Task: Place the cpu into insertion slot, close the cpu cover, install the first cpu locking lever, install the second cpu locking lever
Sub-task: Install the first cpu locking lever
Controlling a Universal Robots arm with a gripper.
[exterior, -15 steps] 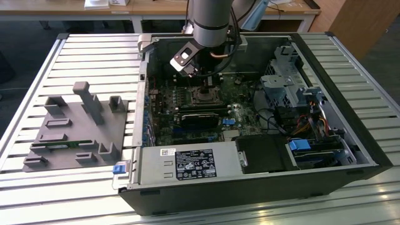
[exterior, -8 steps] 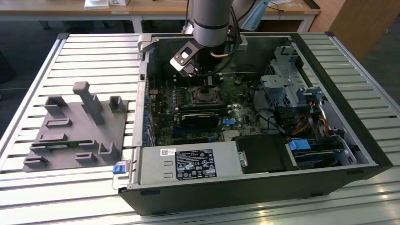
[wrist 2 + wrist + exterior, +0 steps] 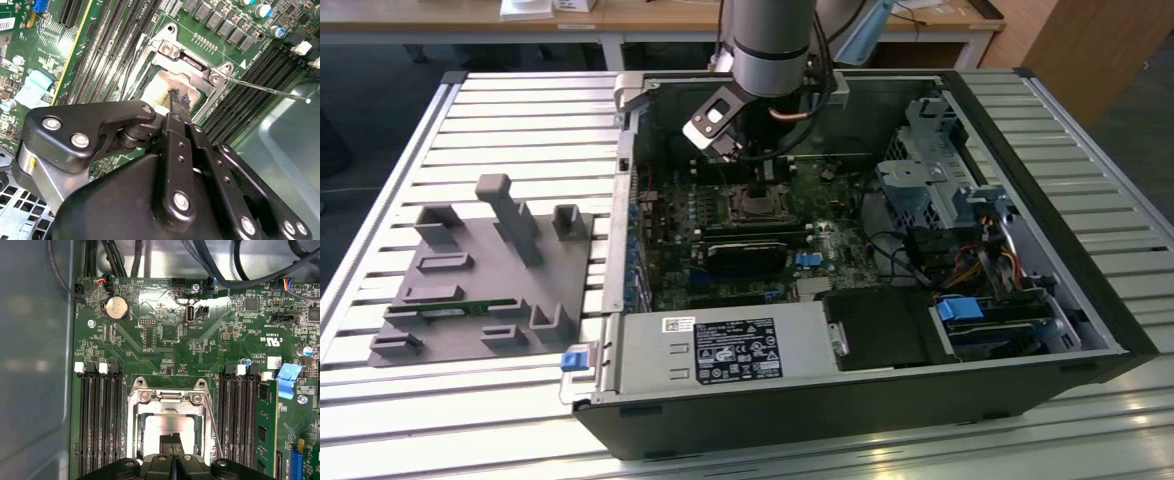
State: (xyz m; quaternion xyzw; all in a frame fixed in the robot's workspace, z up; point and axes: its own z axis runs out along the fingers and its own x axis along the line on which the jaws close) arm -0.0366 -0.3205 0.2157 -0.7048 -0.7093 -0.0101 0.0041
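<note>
The end effector [image 3: 180, 99] hides part of the cpu [image 3: 161, 84] in the second wrist view.

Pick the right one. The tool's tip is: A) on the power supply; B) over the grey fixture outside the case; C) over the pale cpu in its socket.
C: in the second wrist view the tool sits right over the cpu, framed by the silver cpu cover.

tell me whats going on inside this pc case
The robot arm's gripper is down inside the open computer case, fingertips together right at the pale face of the cpu. The cpu lies in the insertion slot and the cpu cover looks lowered around it. One thin locking lever stands free beside it, not latched.
</note>
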